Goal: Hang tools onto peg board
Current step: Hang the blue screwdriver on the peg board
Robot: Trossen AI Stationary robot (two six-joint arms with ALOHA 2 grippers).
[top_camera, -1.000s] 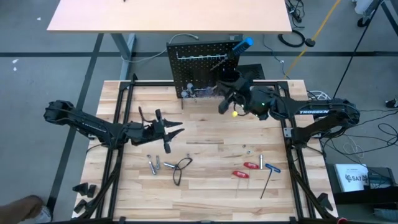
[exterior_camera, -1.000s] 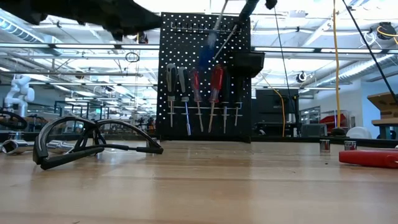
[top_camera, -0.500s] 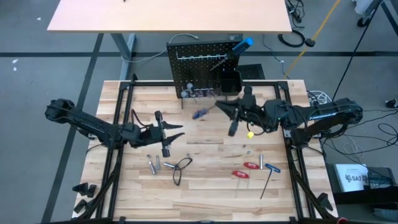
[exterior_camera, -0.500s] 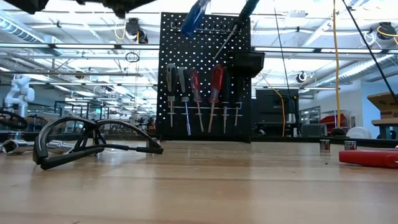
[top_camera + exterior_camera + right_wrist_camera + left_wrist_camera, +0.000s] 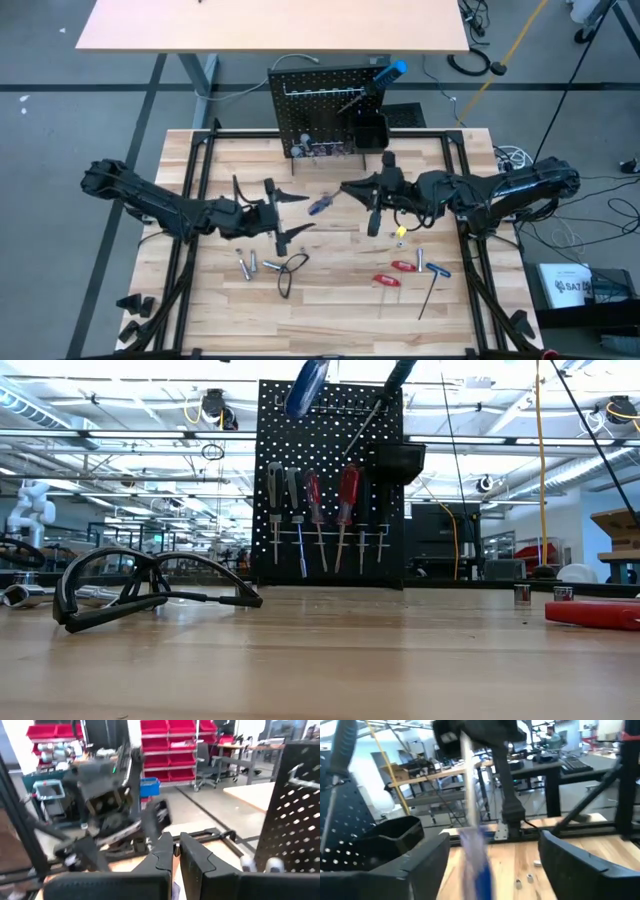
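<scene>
We are holding a blue-handled screwdriver above mid-table by its thin steel shaft, our right gripper pinching the shaft with narrow dark fingers nearly together. Our left gripper is facing it just beside the glossy handle, its broad fingers spread apart. The perforated black peg board is standing upright at the far edge, screwdrivers hanging along it.

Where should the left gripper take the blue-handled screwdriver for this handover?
Best grip the blue-handled screwdriver by its handle, from the left arm's side: the right gripper pinches the shaft, leaving the handle free between the left gripper's open fingers.
</scene>
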